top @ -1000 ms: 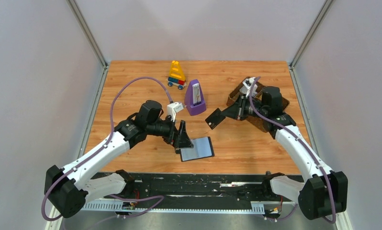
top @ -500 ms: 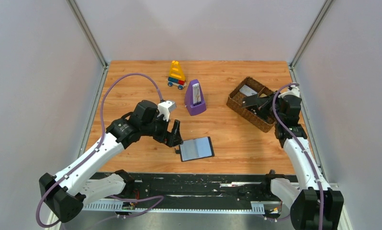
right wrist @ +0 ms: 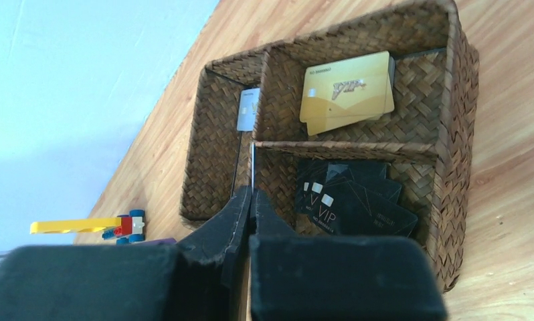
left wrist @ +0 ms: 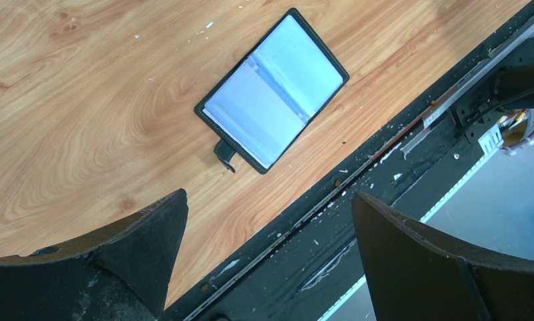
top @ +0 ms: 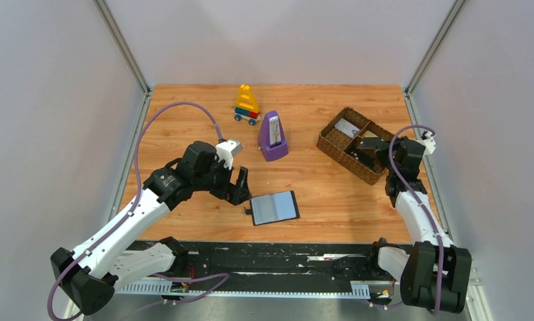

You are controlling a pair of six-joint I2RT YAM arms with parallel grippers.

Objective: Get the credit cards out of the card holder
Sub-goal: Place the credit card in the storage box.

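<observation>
Top view, and we've got the wallet [top: 275,208] lying open and flat at six o'clock on the table [top: 184,114], both grey-blue panels bare as far as we can tell. Over at two o'clock sits the tray [right wrist: 452,100], with gold cards [right wrist: 346,91] in one compartment and black cards [right wrist: 354,200] in the next. Our left gripper [top: 241,186] hangs wide open at the wallet's ten o'clock, holding nothing. Our right gripper [right wrist: 251,200] is pinched closed on a black card, above the tray. We'd call this the tail end. Next, lower the held card into the black cards' compartment and let it go.
</observation>
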